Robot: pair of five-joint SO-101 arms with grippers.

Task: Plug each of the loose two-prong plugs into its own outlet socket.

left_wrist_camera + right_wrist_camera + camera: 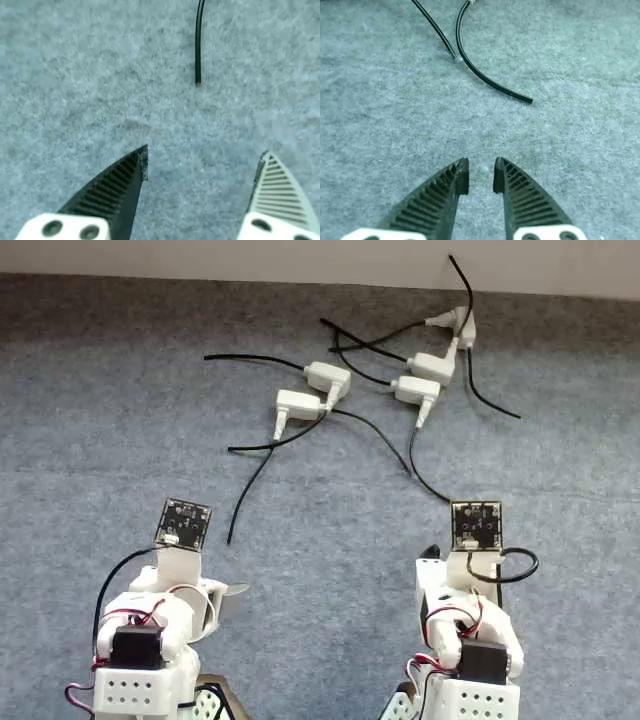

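Note:
Several white plug and socket pieces with black cords lie in a cluster at the back of the grey mat: one pair (312,388) left of centre, another pair (425,377) to its right, and a small plug (455,320) farthest back. Both arms stand at the near edge, well short of the cluster. My left gripper (205,155) hovers wide open over bare mat, and a loose cord end (198,80) lies ahead of it. My right gripper (480,162) is nearly shut, a narrow slit between its fingers and nothing in it. Two cord ends (527,99) lie ahead of it.
The grey felt mat (90,440) covers the whole table up to a pale wall strip at the back. Loose black cords (250,485) trail from the cluster toward the arms. The left arm's base (140,660) and the right arm's base (470,660) sit at the front.

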